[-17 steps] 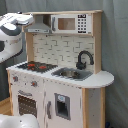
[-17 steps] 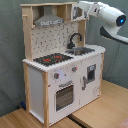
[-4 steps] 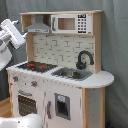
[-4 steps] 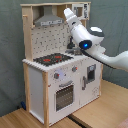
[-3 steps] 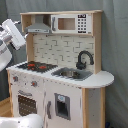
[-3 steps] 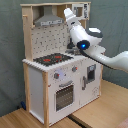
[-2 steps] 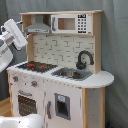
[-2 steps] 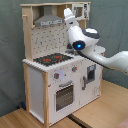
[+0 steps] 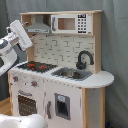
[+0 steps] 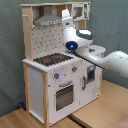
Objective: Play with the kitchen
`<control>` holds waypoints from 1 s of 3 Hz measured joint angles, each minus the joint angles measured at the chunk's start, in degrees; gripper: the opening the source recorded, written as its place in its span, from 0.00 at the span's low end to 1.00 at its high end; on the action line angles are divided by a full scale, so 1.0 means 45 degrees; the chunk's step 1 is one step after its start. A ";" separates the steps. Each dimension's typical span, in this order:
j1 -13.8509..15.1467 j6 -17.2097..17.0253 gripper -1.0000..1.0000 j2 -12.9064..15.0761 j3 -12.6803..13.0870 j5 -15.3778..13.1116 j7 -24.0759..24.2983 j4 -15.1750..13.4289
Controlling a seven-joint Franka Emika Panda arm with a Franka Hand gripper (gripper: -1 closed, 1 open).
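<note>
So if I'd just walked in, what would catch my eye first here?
Most likely the toy kitchen filling the middle of both exterior views, with its black-and-red hob, black tap over the sink, and a microwave up top. Next, the white robot arm, reaching in from the second exterior view's right, up above the hob toward the grey hood.

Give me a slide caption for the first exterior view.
White robot arm reaching toward a toy kitchen beside its grey hood, above the hob.
</note>
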State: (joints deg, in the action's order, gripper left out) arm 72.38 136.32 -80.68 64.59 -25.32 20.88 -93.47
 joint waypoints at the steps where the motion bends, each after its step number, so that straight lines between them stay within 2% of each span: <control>1: 0.0844 -0.0438 1.00 0.0010 0.0100 0.0075 0.0686 0.0672; 2: 0.1611 -0.0946 1.00 0.0076 0.0064 0.0283 0.1084 0.1426; 3: 0.1973 -0.2005 1.00 0.0266 -0.0001 0.0458 0.1567 0.1828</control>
State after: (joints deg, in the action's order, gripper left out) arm 81.26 127.30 -79.48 64.59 -23.26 27.93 -85.24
